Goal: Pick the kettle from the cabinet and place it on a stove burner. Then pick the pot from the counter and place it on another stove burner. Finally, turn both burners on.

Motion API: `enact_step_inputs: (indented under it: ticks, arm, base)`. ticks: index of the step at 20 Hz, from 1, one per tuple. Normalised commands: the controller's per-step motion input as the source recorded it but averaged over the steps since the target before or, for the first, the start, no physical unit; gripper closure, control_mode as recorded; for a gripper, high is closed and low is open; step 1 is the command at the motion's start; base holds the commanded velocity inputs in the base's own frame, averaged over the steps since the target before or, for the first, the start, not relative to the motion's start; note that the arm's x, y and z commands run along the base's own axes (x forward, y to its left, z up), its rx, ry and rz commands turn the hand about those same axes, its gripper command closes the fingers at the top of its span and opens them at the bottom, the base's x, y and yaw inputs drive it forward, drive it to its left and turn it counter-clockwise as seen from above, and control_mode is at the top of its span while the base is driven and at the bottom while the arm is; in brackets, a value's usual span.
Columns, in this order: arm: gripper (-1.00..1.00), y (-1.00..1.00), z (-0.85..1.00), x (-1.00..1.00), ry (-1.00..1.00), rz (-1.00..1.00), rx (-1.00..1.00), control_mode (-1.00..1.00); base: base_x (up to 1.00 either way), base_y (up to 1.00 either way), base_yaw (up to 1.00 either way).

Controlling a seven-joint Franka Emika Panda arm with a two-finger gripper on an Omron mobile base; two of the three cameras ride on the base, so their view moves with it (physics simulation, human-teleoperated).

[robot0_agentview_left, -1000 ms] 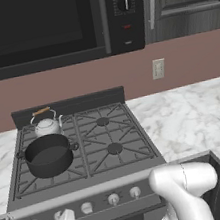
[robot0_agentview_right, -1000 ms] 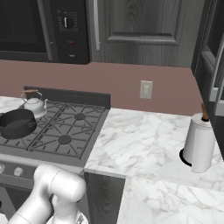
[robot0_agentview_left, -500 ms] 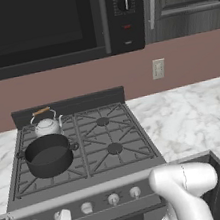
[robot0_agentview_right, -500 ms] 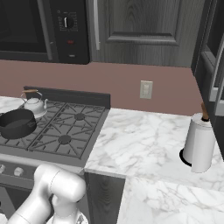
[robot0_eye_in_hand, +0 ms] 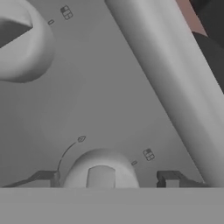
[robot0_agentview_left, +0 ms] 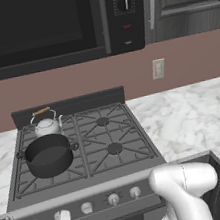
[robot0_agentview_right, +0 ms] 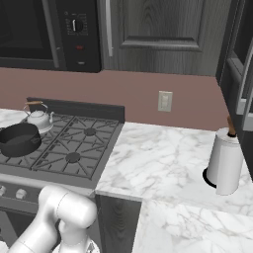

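Silver knob (robot0_eye_in_hand: pixel 101 170) sits between the hand's (robot0_eye_in_hand: pixel 107 179) spread tips, kettle (robot0_agentview_left: pixel 47 125) and pot (robot0_agentview_left: pixel 48 155) already on burners; knob already turned; next, back the hand away.

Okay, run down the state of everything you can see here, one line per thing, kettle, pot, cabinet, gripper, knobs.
kettle: upright on the back left burner, not held.
pot: upright on the front left burner, lidless, looks empty.
cabinet: door closed.
gripper: jaws apart either side of a silver knob, not clamped on it.
paper towel roll: standing upright on the counter.
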Motion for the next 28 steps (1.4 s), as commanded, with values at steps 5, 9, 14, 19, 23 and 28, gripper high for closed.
enact_step_inputs:
  ticks: [5,9,14,19,23,28]
  arm:
    - [-1.0,0.0,0.01,-0.2,0.0,0.0,0.01,-1.0]
    - [-1.0,0.02,0.02,-0.33,0.0,0.02,0.0,-1.0]
    - [-1.0,0.14,0.04,-0.31,0.0,0.07,0.0,-1.0]
    - [-1.0,0.06,0.16,-0.39,0.0,0.12,0.04,-1.0]
    - [-1.0,0.0,0.12,-0.55,0.0,0.19,0.12,-1.0]
    - [-1.0,0.0,0.05,-0.44,0.0,0.21,0.2,-1.0]
  base:
    - [0.0,0.0,0.0]
    - [0.0,0.0,0.0]
    - [0.0,0.0,0.0]
    - [0.0,0.0,0.0]
    - [0.0,0.0,0.0]
    - [0.0,0.0,0.0]
